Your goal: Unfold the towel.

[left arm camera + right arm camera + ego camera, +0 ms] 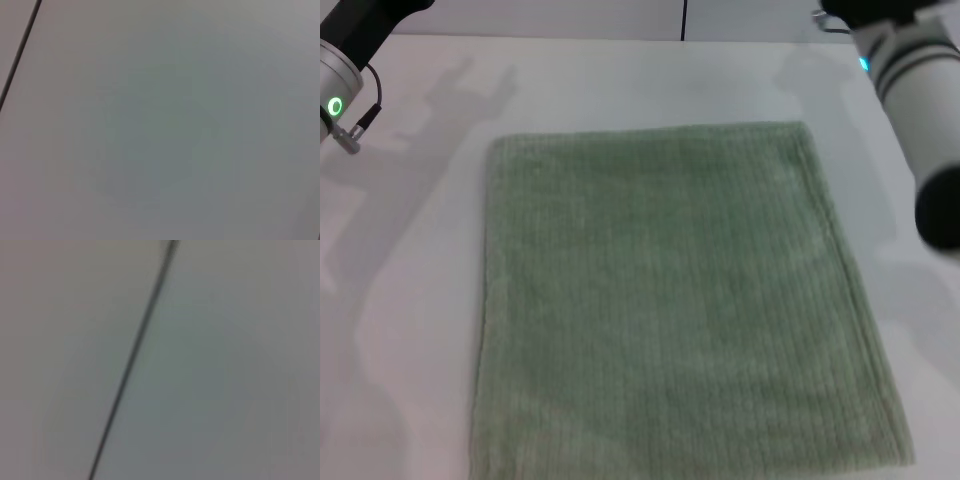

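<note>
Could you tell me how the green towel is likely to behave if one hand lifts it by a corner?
The towel lies flat on the table and looks like soft ribbed terry, so it would probably droop and fold rather than hold its shape. Being so wide, most of it would likely drag behind. Its nubby surface suggests it should not slip easily from a grip.

White wall (620,80) crossed by a dark seam (683,20).

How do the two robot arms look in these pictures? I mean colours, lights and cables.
The left arm is black above a silver-grey ring that carries a small green glowing circle; a thin black cable and a metal plug hang beside it. The right arm is a thick white tube with black bands, a black end and a small blue light. No gripper fingers show in any view.
</note>
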### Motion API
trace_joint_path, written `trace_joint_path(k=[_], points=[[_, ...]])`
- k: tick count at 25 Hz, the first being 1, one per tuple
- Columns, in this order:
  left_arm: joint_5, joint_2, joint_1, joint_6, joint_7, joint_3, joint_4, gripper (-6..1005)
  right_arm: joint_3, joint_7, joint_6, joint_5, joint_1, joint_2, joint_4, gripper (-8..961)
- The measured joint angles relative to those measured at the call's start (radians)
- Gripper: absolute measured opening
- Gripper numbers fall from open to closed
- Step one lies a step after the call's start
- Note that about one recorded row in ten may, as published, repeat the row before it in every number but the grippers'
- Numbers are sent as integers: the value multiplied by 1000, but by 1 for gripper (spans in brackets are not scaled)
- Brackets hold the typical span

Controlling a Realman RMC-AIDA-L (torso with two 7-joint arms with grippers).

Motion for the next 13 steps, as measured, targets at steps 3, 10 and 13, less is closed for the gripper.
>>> trace_joint_path(k=[3, 10, 13], points=[[-29, -2, -6, 6, 44, 0, -30, 714, -138, 220, -225, -64, -58, -1, 61, -1], [-174, -6, -14, 31, 198, -1, -144, 714, -180, 798, -548, -291, -217, -1, 300, -1], [-285, -10, -20, 59, 369, -1, -227, 714, -179, 886, -611, -338, -252, -5, 394, -1]])
